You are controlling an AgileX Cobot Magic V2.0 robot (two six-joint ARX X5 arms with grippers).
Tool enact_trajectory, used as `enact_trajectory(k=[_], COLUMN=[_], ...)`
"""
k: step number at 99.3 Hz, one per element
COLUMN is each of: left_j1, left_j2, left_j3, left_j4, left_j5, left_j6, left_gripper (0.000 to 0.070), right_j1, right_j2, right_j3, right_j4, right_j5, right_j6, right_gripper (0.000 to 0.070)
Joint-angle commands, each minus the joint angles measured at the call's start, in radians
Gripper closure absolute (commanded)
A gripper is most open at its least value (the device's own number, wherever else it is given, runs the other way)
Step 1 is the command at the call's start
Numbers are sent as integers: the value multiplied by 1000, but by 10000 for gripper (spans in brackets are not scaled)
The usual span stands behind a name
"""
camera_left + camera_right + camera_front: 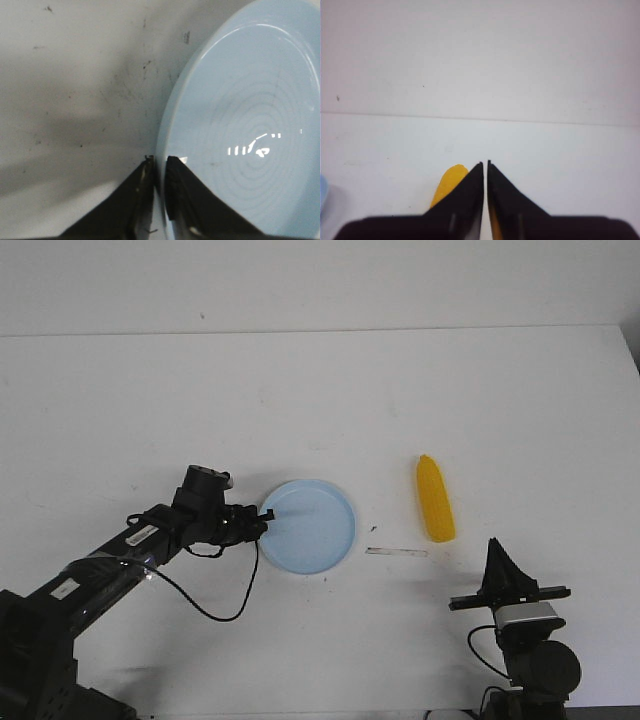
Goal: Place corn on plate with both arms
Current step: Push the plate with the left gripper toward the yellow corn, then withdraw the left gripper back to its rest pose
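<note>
The pale blue plate (308,526) lies near the table's middle. My left gripper (262,518) is shut on the plate's left rim. In the left wrist view (160,162) one finger sits outside the rim and one inside, and the plate (250,125) has nothing on it. The yellow corn (434,498) lies flat on the table to the right of the plate, pointed end away from me. My right gripper (497,558) is shut and empty, nearer me than the corn and a little to its right. In the right wrist view (485,163) the corn (451,182) shows partly behind the fingers.
A thin pale strip (396,552) lies on the white table (320,400) between plate and corn, towards me. A black cable (225,605) loops from the left arm. The table's far edge meets a white wall.
</note>
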Motion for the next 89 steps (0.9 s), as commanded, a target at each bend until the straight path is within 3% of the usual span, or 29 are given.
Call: enact_trajectory(k=[1,23,40,68,89], left_j1=[-7,12,75,183,272], left_j2=[17,-140,-282,-552,-796], left_j3=[13,11,-15,-205,-374], left_j4=[6,1,17,224,313], left_j5=[1,-42,-123,-336,-340], left_j6=[-2,85,157,476,550], left_gripper=[464,474,700,699,699], right_j1=[0,0,0,0,0], right_j2=[0,0,0,0,0], right_j3=[-1,-1,-1,-1,-1], right_j4=[10,10,10,10,10], right_j5=[0,0,0,0,0], right_j6=[-2,-2,-2,-2,-2], right_gripper=[685,685,685,685,685])
